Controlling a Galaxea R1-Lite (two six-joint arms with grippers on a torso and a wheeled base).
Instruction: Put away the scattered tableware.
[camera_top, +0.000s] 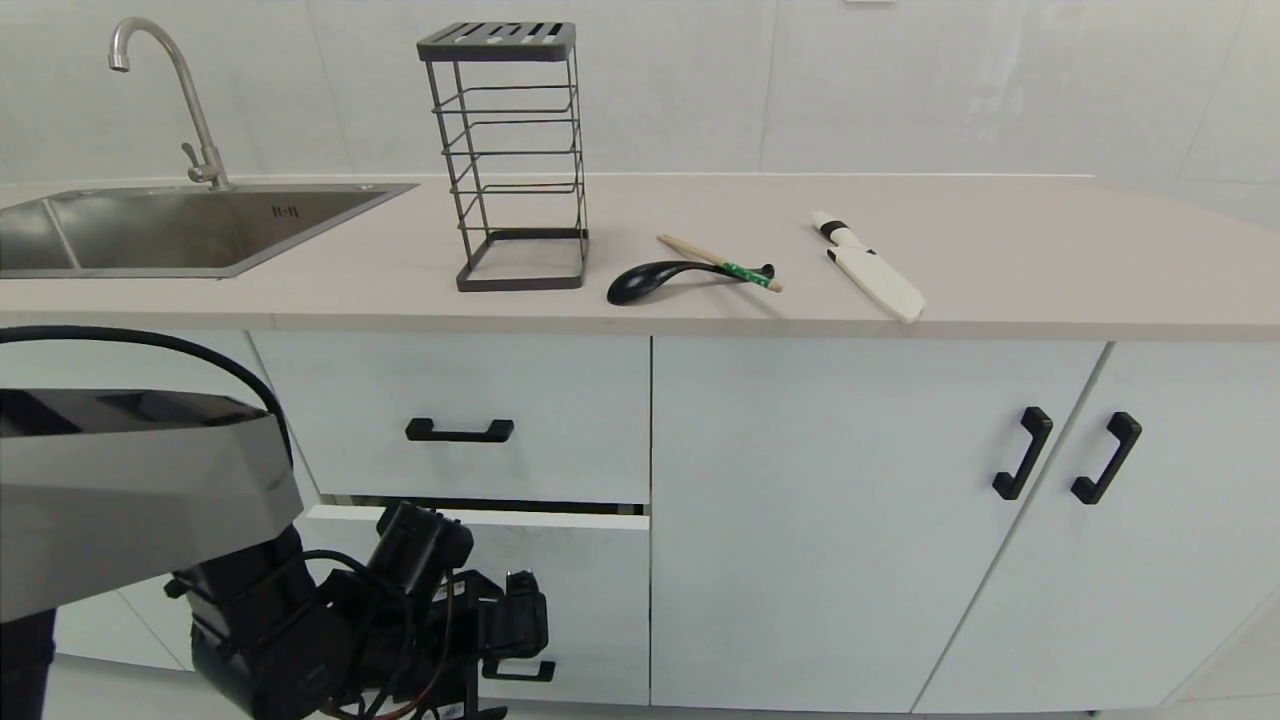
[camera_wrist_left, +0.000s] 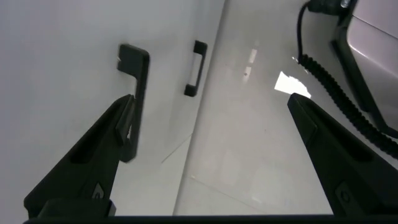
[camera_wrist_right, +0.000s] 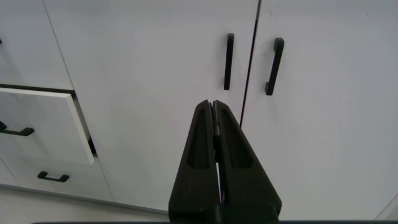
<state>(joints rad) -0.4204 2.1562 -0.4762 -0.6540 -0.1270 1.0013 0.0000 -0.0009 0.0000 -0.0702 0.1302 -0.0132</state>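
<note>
Left gripper (camera_wrist_left: 205, 155) hung low before the drawers, jaws spread wide. One finger (camera_wrist_left: 102, 155) sat just beside a black drawer handle (camera_wrist_left: 134, 87); contact I could not tell. Right gripper (camera_wrist_right: 213, 106) faced the cabinet doors (camera_wrist_right: 155, 62), jaws pressed together on nothing.

Tableware lay on the countertop (camera_top: 1000, 280), right of a wire rack (camera_top: 512, 160):
- glossy black spoon (camera_top: 632, 285), bowl toward the rack
- pale wooden chopstick (camera_top: 700, 252), green-banded, crossing the spoon's handle
- white knife (camera_top: 870, 270), black bands at its handle, lying apart

One drawer (camera_top: 560, 570) stood slightly pulled out.
</note>
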